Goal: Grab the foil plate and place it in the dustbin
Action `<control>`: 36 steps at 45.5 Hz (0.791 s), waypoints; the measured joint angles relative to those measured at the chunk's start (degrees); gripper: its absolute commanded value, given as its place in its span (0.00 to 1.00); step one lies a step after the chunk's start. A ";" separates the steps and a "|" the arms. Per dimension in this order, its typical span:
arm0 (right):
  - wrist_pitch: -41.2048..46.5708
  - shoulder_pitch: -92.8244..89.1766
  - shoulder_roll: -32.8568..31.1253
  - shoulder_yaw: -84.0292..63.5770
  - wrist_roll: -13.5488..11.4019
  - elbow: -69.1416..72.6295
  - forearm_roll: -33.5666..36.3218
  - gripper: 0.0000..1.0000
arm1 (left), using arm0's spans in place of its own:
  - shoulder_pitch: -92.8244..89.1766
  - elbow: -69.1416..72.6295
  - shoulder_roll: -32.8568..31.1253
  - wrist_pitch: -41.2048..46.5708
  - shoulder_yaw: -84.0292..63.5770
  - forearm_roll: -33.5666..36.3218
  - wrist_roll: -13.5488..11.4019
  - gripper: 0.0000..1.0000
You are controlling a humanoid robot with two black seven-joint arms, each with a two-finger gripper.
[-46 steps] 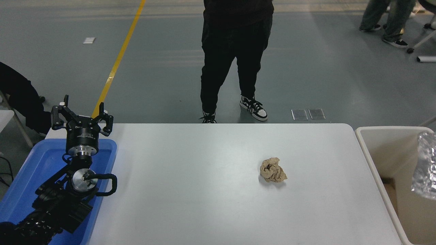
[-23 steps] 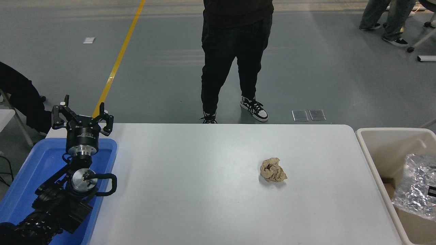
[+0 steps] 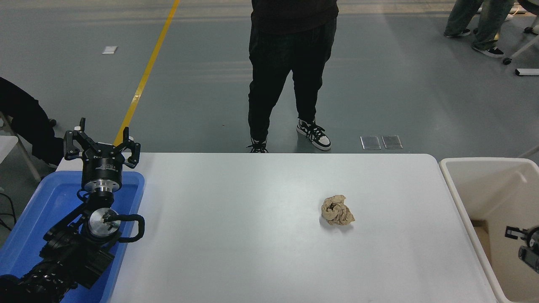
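My counter (image 3: 252, 252) carries only the tan paper ball (image 3: 337, 210) now; at its right end the dustbin (image 3: 463, 198) has swallowed the foil plate, which hung over it a moment ago and is out of sight, so I judge the drop done. Right gripper (image 3: 524, 244) barely shows over the bin, fingers unreadable; left gripper (image 3: 102, 141) parked far left, fingers spread.

Bright, even overhead light; soft glare on the white table (image 3: 261, 252); sharp focus, faint shadows.

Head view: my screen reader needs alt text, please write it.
A white table holds a crumpled tan paper ball; the right gripper pokes in over the cream dustbin at right. The left gripper hangs open over a blue tray; a person stands beyond.
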 measured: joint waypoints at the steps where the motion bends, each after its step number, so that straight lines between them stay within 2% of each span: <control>1: 0.05 1.51 -0.51 -0.93 0.00 1.21 -0.01 1.00 | 0.00 0.00 0.00 0.00 0.00 0.00 0.00 0.99; 10: 0.73 22.33 -4.09 -12.92 -0.09 17.08 0.04 1.00 | -0.03 -0.01 -0.01 0.00 0.01 0.02 0.10 0.99; 16: 3.13 35.16 -4.13 -18.01 -0.10 28.70 0.20 1.00 | 0.04 0.00 -0.01 0.00 0.01 0.03 0.09 0.99; 25: 10.06 52.37 -1.13 -22.10 -0.06 45.41 2.73 1.00 | 0.04 0.00 -0.01 0.00 0.01 0.03 0.09 0.99; 36: 19.75 66.44 4.86 -21.57 0.33 58.03 11.15 1.00 | 0.05 0.00 -0.01 0.00 0.01 0.02 0.09 0.99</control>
